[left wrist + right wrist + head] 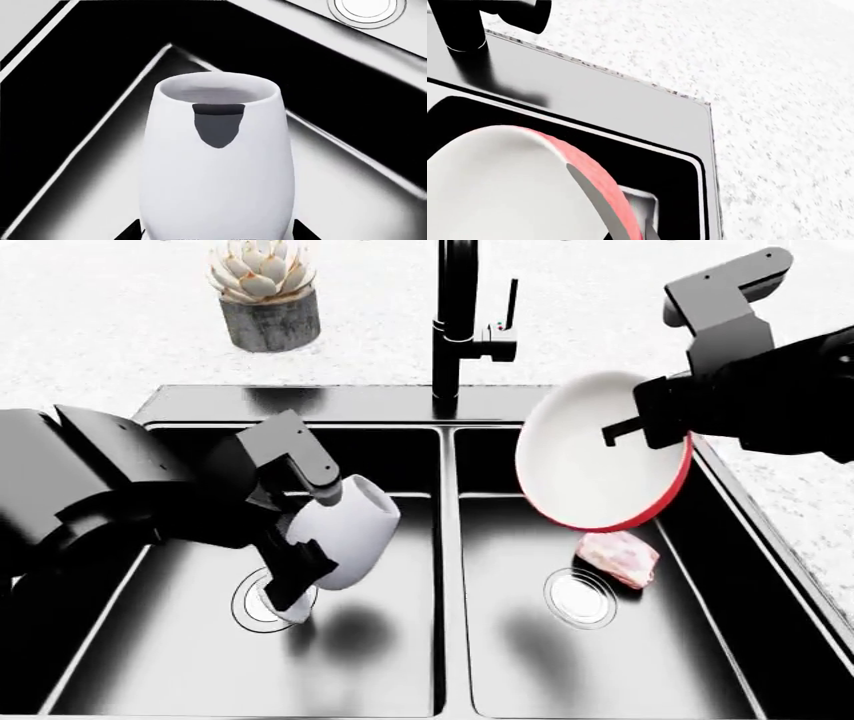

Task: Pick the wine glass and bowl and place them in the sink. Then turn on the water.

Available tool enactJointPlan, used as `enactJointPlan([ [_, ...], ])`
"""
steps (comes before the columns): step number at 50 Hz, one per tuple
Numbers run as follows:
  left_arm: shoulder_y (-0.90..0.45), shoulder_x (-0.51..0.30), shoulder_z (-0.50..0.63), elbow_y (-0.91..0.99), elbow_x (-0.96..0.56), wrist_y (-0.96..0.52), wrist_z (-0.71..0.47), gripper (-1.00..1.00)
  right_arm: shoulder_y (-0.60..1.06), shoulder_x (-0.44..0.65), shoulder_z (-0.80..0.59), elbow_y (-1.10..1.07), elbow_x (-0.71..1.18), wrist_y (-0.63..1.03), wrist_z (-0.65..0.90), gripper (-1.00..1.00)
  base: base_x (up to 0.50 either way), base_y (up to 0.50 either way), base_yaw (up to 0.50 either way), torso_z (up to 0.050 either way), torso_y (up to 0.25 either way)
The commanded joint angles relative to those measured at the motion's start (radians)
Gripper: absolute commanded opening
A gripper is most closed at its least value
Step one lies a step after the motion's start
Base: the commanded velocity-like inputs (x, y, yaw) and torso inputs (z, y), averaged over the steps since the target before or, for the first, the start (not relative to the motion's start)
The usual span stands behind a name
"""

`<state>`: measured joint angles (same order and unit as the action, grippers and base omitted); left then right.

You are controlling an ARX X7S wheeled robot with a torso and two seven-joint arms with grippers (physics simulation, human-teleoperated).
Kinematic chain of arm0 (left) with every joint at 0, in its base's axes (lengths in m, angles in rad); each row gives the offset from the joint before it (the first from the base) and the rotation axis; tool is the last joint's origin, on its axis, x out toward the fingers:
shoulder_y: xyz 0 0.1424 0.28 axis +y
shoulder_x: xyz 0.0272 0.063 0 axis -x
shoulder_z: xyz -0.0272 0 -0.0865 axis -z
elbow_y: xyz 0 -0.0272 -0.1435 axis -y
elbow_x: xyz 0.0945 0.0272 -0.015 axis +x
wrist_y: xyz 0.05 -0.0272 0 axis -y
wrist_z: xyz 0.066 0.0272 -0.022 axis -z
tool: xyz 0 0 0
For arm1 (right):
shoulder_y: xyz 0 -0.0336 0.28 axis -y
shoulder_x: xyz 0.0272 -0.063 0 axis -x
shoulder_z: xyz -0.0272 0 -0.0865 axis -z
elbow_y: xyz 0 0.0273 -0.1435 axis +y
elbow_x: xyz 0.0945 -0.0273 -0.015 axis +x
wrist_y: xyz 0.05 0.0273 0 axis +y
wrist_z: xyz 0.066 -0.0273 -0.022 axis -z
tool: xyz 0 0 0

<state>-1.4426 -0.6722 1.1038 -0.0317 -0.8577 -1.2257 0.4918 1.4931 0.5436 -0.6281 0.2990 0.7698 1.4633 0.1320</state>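
Left gripper [310,530] clamped on pale grey-white goblet [344,532], tilted, foot hanging just above left basin's drain [263,602] in black double-basin sink [441,570]. Right gripper [650,418] pinching red-and-white bowl [601,455] by far rim, on edge over right basin, above small pink lump [618,557].

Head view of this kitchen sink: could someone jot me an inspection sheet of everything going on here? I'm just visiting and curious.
Surface: speckled granite counter around a black double-basin sink.
Job's things: wine glass held tilted over the left basin; bowl held on edge over the right basin; faucet behind the divider, no water running.
Clutter: small pink lump in the right basin, beside its drain.
Grippers: left gripper shut on the wine glass; right gripper shut on the bowl's rim.
Cables: nothing seen.
Surroundings: potted succulent on the counter behind the left basin.
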Motion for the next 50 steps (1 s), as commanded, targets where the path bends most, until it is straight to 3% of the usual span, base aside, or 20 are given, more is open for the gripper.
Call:
enactJointPlan([
  [1,0.02,-0.016,-0.006,0.055,-0.039,-0.036,-0.025,-1.0,-0.007,0.007,-0.013,-0.017,0.006,-0.007,0.004,-1.0,0.0,0.0,0.0,0.0,0.0],
  [23,0.007,0.034,0.098,0.039,0.031,0.03,0.056,-1.0,-0.023,0.016,-0.002,-0.043,0.048,-0.004,0.036,-1.0,0.0,0.0,0.0,0.0,0.0],
  [37,-0.045,0.073,0.266,0.058,0.141,0.086,0.17,-1.0,-0.045,0.024,-0.002,-0.044,0.071,-0.02,0.051,-1.0,0.0,0.0,0.0,0.0,0.0],
  [38,-0.047,0.074,0.274,0.057,0.147,0.089,0.174,1.0,-0.046,0.025,-0.002,-0.044,0.072,-0.021,0.052,-1.0,0.0,0.0,0.0,0.0,0.0],
  [50,-0.045,0.072,0.304,0.069,0.159,0.094,0.186,1.0,-0.055,0.031,-0.004,-0.045,0.085,-0.028,0.059,-1.0,0.0,0.0,0.0,0.0,0.0],
])
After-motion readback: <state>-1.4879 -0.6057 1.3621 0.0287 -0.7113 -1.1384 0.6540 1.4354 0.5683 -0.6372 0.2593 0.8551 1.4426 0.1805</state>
